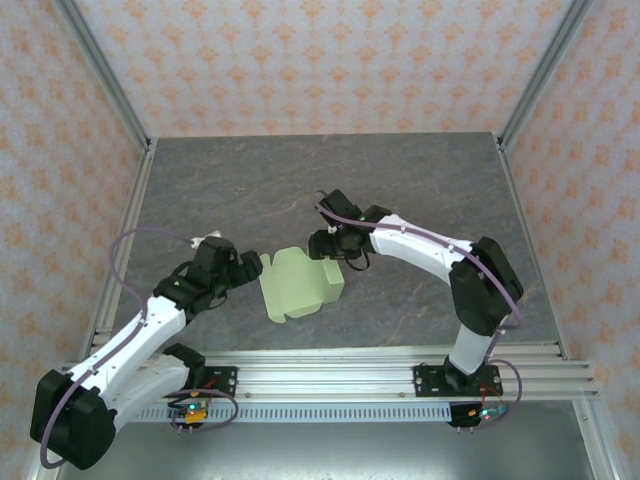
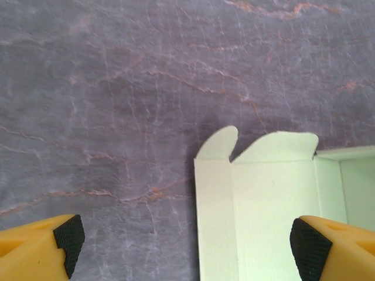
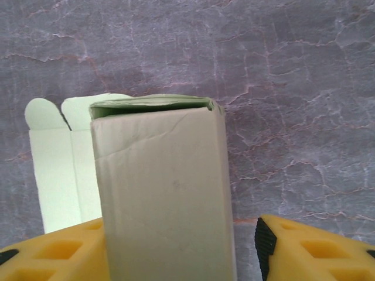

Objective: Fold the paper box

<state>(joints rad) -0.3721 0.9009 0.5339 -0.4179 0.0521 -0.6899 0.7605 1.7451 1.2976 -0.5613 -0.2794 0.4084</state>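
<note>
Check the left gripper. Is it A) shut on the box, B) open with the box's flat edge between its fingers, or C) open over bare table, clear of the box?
B: the left gripper stands wide open, and the flat edge of the paper box lies between its pads.

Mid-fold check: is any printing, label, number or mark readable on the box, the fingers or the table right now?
None: no readable text.
The paper box is plain pale green card, the table marbled grey, the yellow fingers unmarked, the walls only an orange pattern.
The boards at the arm bases are too small to read.
</note>
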